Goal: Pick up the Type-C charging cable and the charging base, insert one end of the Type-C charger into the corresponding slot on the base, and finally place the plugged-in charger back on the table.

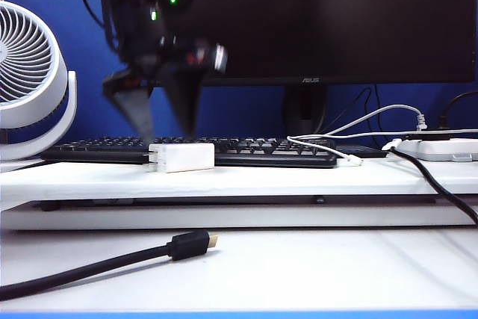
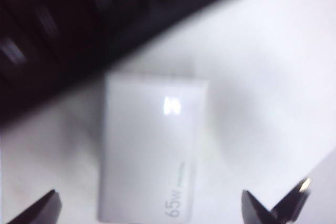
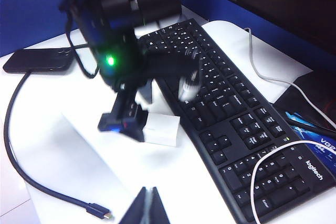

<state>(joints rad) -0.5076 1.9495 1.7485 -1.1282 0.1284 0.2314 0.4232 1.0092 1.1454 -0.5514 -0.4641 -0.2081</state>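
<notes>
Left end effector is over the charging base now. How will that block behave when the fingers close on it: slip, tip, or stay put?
The charging base lies flat on its broad face, so tipping looks unlikely. Its glossy casing reflects light, so it may slide between the fingers of the open left end effector. It looks rigid and probably light. The right end effector is shut, away from it.

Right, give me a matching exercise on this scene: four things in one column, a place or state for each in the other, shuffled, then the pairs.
1. left gripper
2. right gripper
3. charging base
4. black cable

A. shut, away from the base
B. on the lower table surface, gold-tipped plug
C. open, jaws above the base
D. on the shelf board in front of the keyboard

Pairs: 1-C, 2-A, 3-D, 4-B
</notes>
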